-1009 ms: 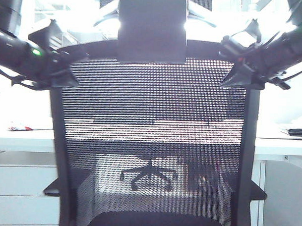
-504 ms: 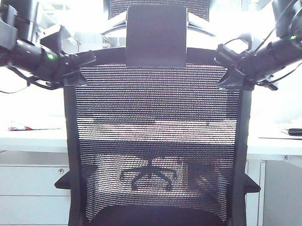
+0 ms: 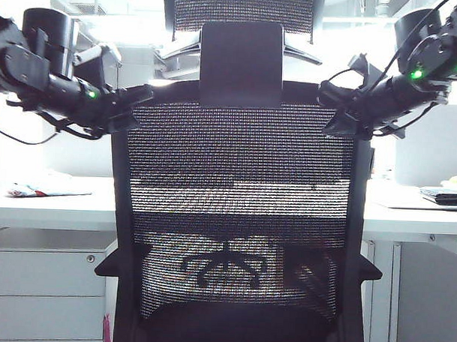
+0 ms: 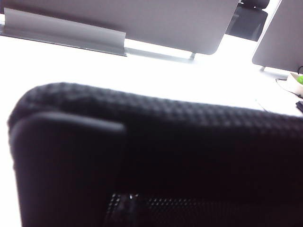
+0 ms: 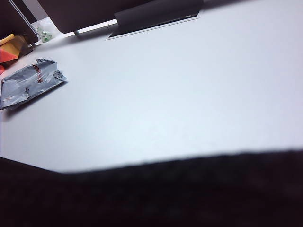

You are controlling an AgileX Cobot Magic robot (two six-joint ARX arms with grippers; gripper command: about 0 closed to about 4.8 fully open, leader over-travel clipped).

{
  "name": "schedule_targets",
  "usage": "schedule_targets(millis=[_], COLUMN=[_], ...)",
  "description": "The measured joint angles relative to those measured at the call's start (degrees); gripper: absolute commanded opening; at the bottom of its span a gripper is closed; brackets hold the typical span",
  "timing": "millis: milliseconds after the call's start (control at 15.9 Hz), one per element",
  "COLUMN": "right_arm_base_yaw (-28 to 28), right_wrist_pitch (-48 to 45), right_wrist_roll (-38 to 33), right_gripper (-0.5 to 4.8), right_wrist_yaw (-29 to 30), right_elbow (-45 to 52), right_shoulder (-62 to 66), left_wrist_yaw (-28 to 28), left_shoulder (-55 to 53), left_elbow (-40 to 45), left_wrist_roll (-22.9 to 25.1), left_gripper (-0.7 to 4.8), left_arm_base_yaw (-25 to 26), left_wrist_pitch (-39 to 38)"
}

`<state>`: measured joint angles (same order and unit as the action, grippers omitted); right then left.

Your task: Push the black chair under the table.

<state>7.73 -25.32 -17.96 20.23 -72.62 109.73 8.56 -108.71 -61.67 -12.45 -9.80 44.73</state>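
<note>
The black chair [image 3: 238, 216] filled the middle of the exterior view, seen from behind, its mesh backrest running from the upper centre down past the bottom edge. A solid rectangular bracket [image 3: 240, 64] stood at upper centre, with the mesh headrest [image 3: 243, 10] above it at the top edge. The chair's armrests jutted out at lower left and lower right of the backrest.

Beyond the chair, the white counter [image 3: 51, 206] crossed the frame as a flat band at mid-height, visible on both sides and faintly through the mesh. A drawer cabinet [image 3: 36, 296] with a round lock [image 3: 90, 258] sat under it at lower left. Through the mesh, another chair's star base [image 3: 224, 267] showed under the counter.

The left gripper [image 3: 133, 108] was at the upper left corner of the backrest, against the frame. The right gripper [image 3: 341, 115] was at the upper right corner, likewise against the frame. Whether either set of jaws was released or clenched could not be told; the fingers were hidden in dark blur.

In the left wrist view, the chair's mesh-covered top edge [image 4: 156, 142] filled the lower half, with bright counter behind. In the right wrist view, the chair's dark edge [image 5: 189, 194] lay along the bottom, and a crumpled grey packet [image 5: 29, 82] rested on the counter [image 5: 180, 85] at the left.
</note>
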Motion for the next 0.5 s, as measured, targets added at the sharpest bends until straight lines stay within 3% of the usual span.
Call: schedule_targets(millis=[504], right_arm_base_yaw=[-0.57], right_wrist_pitch=[1.84], right_wrist_roll=[-0.07], right_gripper=[-0.08], right_wrist_yaw=[1.62], right_elbow=[-4.96], right_shoulder=[3.56], left_wrist_yaw=[0.96], left_shoulder=[-2.56], left_elbow=[-3.93], left_wrist_roll=[0.17], left_gripper=[-0.06], left_arm_base_yaw=[0.07], left_wrist_pitch=[-0.83])
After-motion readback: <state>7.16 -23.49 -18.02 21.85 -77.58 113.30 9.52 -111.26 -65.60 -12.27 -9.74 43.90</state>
